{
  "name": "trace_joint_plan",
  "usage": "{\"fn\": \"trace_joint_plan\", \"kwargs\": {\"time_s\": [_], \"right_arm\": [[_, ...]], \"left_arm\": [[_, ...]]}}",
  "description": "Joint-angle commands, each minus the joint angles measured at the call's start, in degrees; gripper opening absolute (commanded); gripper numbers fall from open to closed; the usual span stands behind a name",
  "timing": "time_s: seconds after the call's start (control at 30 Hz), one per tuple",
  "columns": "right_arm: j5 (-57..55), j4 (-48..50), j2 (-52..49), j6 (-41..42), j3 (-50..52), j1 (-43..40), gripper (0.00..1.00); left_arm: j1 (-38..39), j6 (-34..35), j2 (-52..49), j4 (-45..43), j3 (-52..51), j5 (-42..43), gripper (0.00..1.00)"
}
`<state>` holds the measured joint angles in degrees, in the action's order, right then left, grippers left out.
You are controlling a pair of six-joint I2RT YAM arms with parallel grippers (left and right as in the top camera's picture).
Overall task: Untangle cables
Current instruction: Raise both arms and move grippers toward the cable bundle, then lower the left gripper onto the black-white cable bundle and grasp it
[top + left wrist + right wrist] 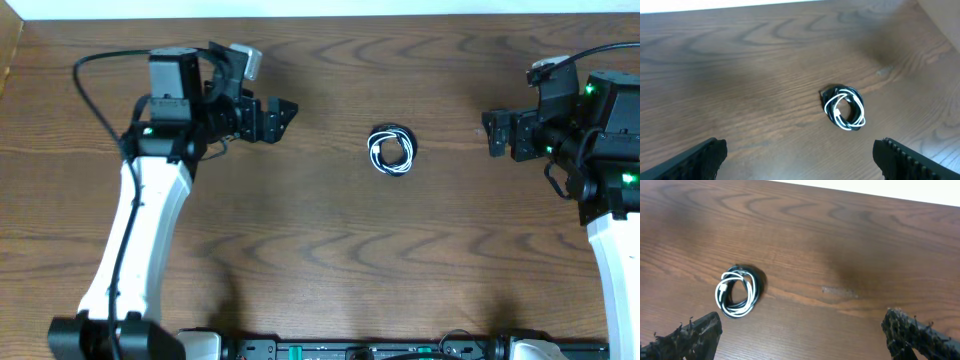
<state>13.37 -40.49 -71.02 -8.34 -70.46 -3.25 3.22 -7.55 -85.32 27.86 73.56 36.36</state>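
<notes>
The cables (391, 149) lie as one small coil, a black cord and a white cord wound together, on the wooden table (330, 260) between the two arms. The coil also shows in the left wrist view (844, 108) and the right wrist view (737, 291). My left gripper (283, 117) hovers well left of the coil, open, with nothing between its fingers (705, 155). My right gripper (492, 134) stands to the right of the coil, also open and empty, its fingers (695, 332) wide apart.
Thick black wires (95, 70) run along the left arm. A black rail (350, 348) lies along the table's front edge. A pale wall strip (300, 8) bounds the far edge.
</notes>
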Motion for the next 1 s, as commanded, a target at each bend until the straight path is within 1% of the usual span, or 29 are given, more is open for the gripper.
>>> {"fn": "trace_joint_plan", "kwargs": {"time_s": [0.0,0.27,0.4,0.47,0.5,0.57,0.67,0.8,0.93,0.97], "right_arm": [[1.88,0.72,-0.37,-1.18,-1.22,0.09,0.99],[1.46,1.22,-5.01,-0.81,-1.22,-0.11,0.99],[-6.29,1.55,-9.14,6.12,-1.22,-0.20,0.98],[-8.57,1.44,-10.99,8.24,-1.22,-0.20,0.87],[-8.74,1.31,-11.87,8.57,-1.22,-0.20,0.86],[-8.74,1.20,-13.16,8.68,-1.22,-0.20,0.87],[-8.74,0.94,-14.05,8.74,-1.22,-0.17,0.91],[-8.72,0.57,-14.10,8.81,-1.22,-0.20,0.93],[-8.74,-0.74,-14.12,10.51,-1.22,-0.20,0.95],[-8.76,-1.20,-14.12,10.91,-1.22,-0.20,0.95]], "left_arm": [[1.81,-0.13,-3.76,-1.84,0.92,1.70,0.98],[9.09,-0.15,-11.10,-7.96,0.92,1.79,0.98],[12.28,-0.15,-13.53,-10.34,0.92,1.79,0.98],[13.68,-0.15,-14.27,-10.97,0.92,1.73,0.98],[14.38,-0.15,-14.51,-11.32,0.92,1.53,0.99],[15.58,-0.13,-14.99,-12.04,0.92,0.42,0.99],[17.53,-0.15,-15.47,-12.79,0.92,-3.08,0.97],[20.06,-0.17,-16.59,-14.08,0.92,-8.22,0.97],[21.92,-0.13,-18.62,-16.52,0.92,-8.59,0.97],[22.27,-0.13,-19.28,-17.11,0.92,-8.59,0.94]]}}
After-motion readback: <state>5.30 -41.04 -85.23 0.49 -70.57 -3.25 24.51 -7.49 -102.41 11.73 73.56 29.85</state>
